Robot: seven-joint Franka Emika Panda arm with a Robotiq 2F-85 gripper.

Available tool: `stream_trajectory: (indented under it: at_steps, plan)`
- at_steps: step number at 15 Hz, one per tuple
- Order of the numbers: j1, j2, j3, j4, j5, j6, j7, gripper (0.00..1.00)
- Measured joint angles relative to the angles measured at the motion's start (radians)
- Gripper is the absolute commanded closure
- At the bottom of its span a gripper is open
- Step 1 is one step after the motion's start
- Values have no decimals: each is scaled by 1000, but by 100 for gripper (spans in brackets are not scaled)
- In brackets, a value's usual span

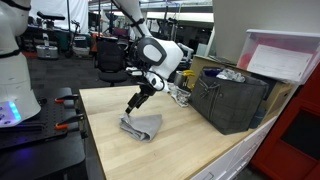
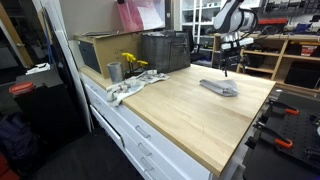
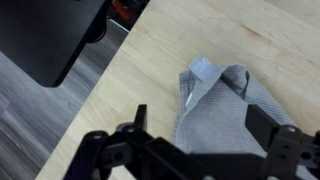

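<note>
Jaws spread above grey cloth (image 3: 220,115), near the table edge (image 3: 112,85).

Grey cloth (image 3: 215,115), white tag (image 3: 202,68), pale wood table (image 3: 270,40), black crate (image 1: 230,100)

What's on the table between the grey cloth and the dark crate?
Nothing; only bare table lies between the cloth and the crate, in both exterior views.

You've got a dark mesh crate (image 2: 165,50) at the far edge of the light wooden tabletop (image 2: 190,120); beside it yellow objects (image 2: 131,62), steel cup (image 2: 114,71), crumpled white rag (image 2: 125,90).
</note>
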Motion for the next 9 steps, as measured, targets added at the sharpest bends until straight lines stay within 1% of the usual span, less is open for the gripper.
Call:
stream_trajectory:
  at_steps: [2,3,4,5,6,8,9]
  plan:
    - [2,0,6,-55,26,20,23,0]
    - [4,1,12,-80,46,36,31,25]
    - [8,1,18,-101,68,56,37,26]
    - [12,2,24,-119,90,77,39,32]
    - [15,3,31,-132,108,100,41,42]
    - [22,5,36,-147,134,144,42,56]
    - [24,5,35,-150,135,168,42,64]
